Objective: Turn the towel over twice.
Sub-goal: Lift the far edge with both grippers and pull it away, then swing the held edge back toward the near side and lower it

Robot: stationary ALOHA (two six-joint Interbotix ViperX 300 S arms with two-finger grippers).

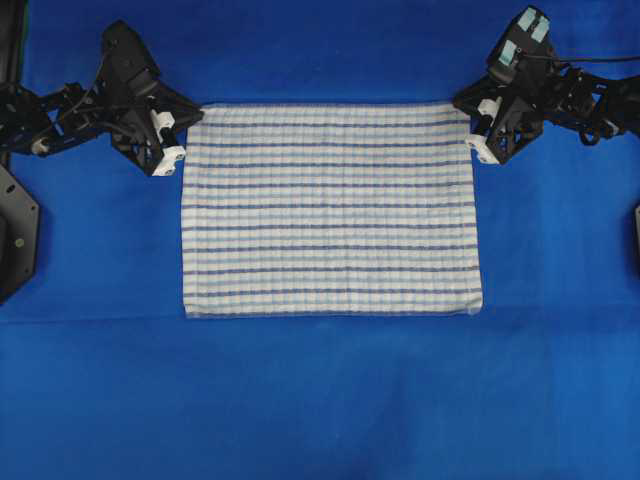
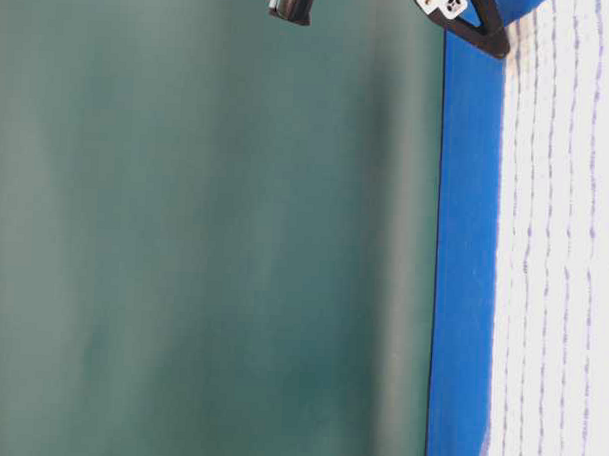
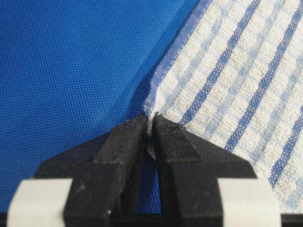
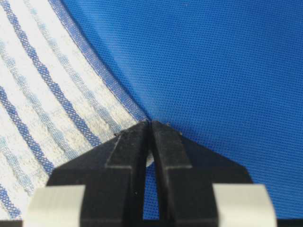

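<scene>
Item: towel (image 1: 330,210), flat. My left end effector (image 3: 150,124) and right end effector (image 4: 150,125) pinch its far corners. Step: first flip, grasp secured. Next: I lift together.

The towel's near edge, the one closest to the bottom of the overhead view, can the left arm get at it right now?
Probably not right away: the left gripper is shut on the towel at a far corner. Nothing lies on the blue tablecloth beside that near edge.
</scene>
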